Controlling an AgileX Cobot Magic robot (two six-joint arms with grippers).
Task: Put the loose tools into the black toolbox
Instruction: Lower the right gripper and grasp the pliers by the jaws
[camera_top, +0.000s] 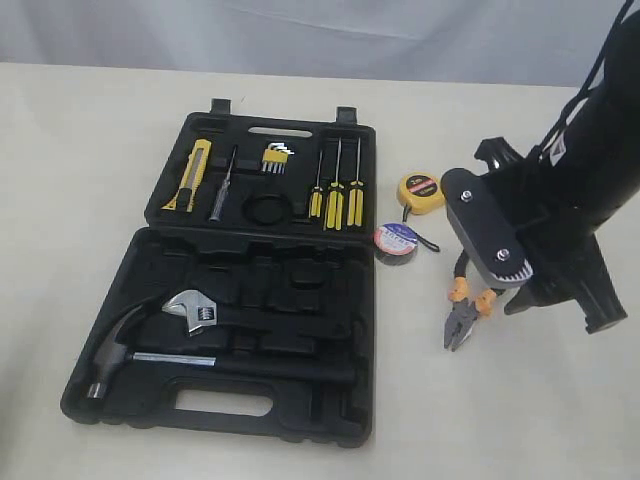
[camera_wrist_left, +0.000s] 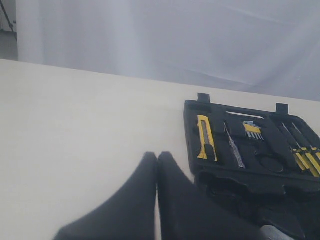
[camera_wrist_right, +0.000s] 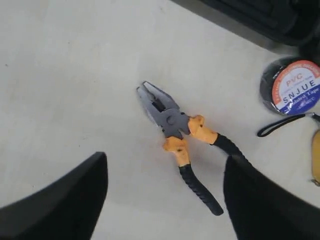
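Note:
The black toolbox lies open on the table's left half. A yellow-black utility knife sits in a recess of its far half, and the left wrist view also shows that knife. The pliers lie on the table right of the box, under my right gripper. The right wrist view shows this gripper open, with the pliers' handles between its fingers, untouched. The tape measure and electrical tape lie on the table behind the pliers. My left gripper is shut on nothing, beside the toolbox.
A claw hammer and an adjustable wrench rest in the near half. Three screwdrivers, hex keys and a thin tester sit in the far half. A grey curtain backs the table.

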